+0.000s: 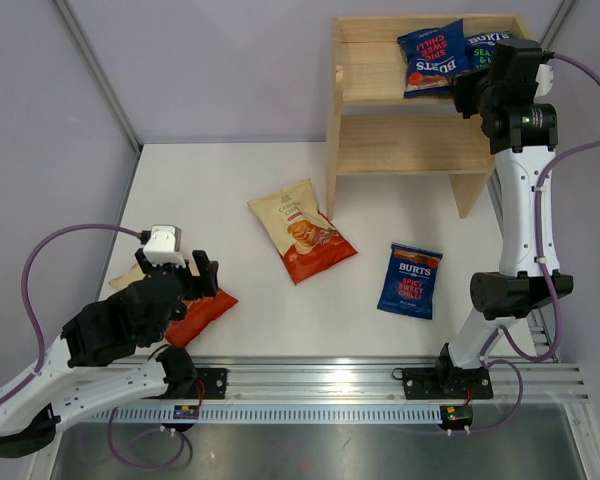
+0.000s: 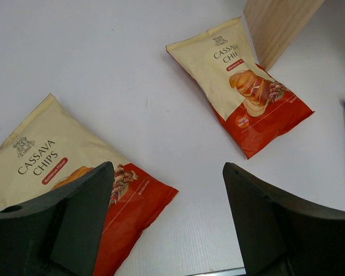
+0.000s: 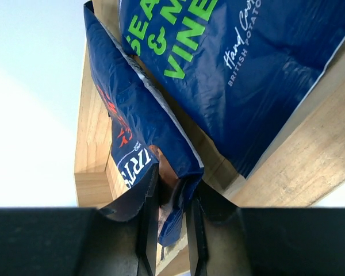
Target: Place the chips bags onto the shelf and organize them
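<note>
Placement on the upper tier is the step in hand. The glossy dark blue "Burts" chilli bag (image 3: 139, 123) is pinched by one edge in the right hand (image 3: 171, 230), which is clamped on it. Just beyond this hand, a second dark blue bag with green letters (image 3: 236, 69) leans on the light wooden shelf (image 3: 92, 138). I think the held bag should be pushed flat beside that one before release, so that it does not slide off. The left hand (image 2: 167, 175), fingers apart, hovers over a cream and red cassava bag (image 2: 46, 167) on the white tabletop (image 2: 103, 69).
</note>
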Robot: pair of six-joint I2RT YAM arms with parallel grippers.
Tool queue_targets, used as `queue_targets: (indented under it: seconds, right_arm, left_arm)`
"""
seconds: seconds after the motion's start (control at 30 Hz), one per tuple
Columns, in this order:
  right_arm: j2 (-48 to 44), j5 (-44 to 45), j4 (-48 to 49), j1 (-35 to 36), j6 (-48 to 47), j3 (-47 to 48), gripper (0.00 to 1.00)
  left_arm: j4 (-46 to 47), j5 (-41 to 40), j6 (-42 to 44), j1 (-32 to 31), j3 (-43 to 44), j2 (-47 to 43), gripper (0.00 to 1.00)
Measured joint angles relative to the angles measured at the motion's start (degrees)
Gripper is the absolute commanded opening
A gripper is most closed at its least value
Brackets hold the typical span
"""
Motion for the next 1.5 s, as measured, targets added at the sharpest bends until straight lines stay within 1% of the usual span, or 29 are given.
queue_targets:
  seconds: [0.07,0.1,0.17,0.27,0.3,0.33,0.4,0.5,0.6,0.73,0.8,0.83,0.87,0.93,1.0,1.07,1.1,1.17,1.3,1.43,1.5]
  right_arm:
    - [0.3,-0.2,0.0,-0.3,0.7,0.0,0.28]
    - [0.3,-0.2,0.0,-0.3,0.9,0.1,0.31]
    - [0.3,-0.2,0.0,-0.3,1.0,0.2,0.32]
    - [0.3,-0.1,0.0,-0.3,1.0,0.2,0.4]
    - [0.3,-0.2,-0.1,-0.3,0.9,0.2,0.49]
    - [0.3,-0.2,-0.1,-0.4,0.8,0.2,0.53]
    - [0.3,-0.6,0.0,-0.5,0.3,0.7,0.58]
    - [0.3,-1.1,-0.9,-0.7,-0.7,1.9,0.68]
    - [-0.1,-1.6,-0.7,-1.0,-1.4,1.6,0.69]
    - [-2.1,-1.7,0.4,-1.0,-1.8,-1.0,0.73]
    - [-3.0,-1.8,0.0,-1.2,-2.2,-1.7,0.78]
    - [-3.5,-1.9,-0.1,-1.3,-2.5,-2.0,0.81]
    - [-3.8,-2.1,-0.1,-1.4,-2.7,-2.2,0.89]
    - [-4.6,-2.2,-0.1,-1.6,-3.3,-2.8,0.91]
    - [-5.6,-2.4,0.0,-1.9,-3.7,-4.0,0.99]
    - [-6.9,-2.9,-0.1,-2.1,-4.3,-5.5,0.99]
    - [-7.7,-3.3,-0.1,-2.4,-4.7,-6.3,1.0]
    - [-9.3,-3.5,0.0,-3.1,-5.9,-7.9,0.99]
    - [-14.8,-3.5,1.4,-4.7,-10.0,-14.7,0.99]
    - [-23.8,-5.3,4.7,-4.9,-17.0,-25.7,1.0]
    - [-29.3,-8.0,6.6,-4.9,-21.7,-32.1,0.99]
  left_arm:
    - [0.0,0.0,0.0,0.0,0.0,-0.1,0.79]
    - [0.0,0.0,0.0,0.0,0.0,-0.1,0.79]
    - [-0.1,0.0,0.0,0.0,-0.1,-0.2,0.79]
    - [-0.1,0.0,0.0,0.0,-0.1,-0.2,0.79]
    - [-0.1,0.0,0.0,0.0,-0.1,-0.2,0.79]
    - [-0.1,0.0,0.0,0.0,-0.1,-0.2,0.78]
    - [-0.1,0.0,0.0,0.0,-0.1,-0.2,0.78]
    - [-0.1,0.0,0.0,0.0,-0.1,-0.2,0.78]
    - [-0.1,0.0,0.0,0.0,-0.1,-0.2,0.78]
    - [-0.2,0.0,0.0,0.0,-0.1,-0.2,0.78]
    - [-0.2,0.0,0.0,0.0,-0.1,-0.1,0.78]
    - [-0.1,0.0,0.0,0.0,-0.1,0.0,0.78]
    - [-0.2,0.0,0.0,0.0,-0.1,0.1,0.78]
    - [-0.1,0.1,-0.1,0.0,-0.1,0.5,0.79]
    - [-0.1,0.2,-0.1,0.0,-0.1,1.0,0.84]
    - [0.0,0.5,-0.2,0.0,-0.1,1.4,0.87]
    - [0.0,0.7,-0.3,0.0,-0.1,1.6,0.93]
    - [0.3,1.6,-0.6,0.0,0.1,2.2,0.99]
    - [1.9,4.5,-1.3,0.0,0.9,3.9,0.99]
    - [5.7,9.0,-1.4,0.0,1.2,6.9,0.99]
    - [7.7,11.3,-1.8,0.0,1.2,9.1,0.99]
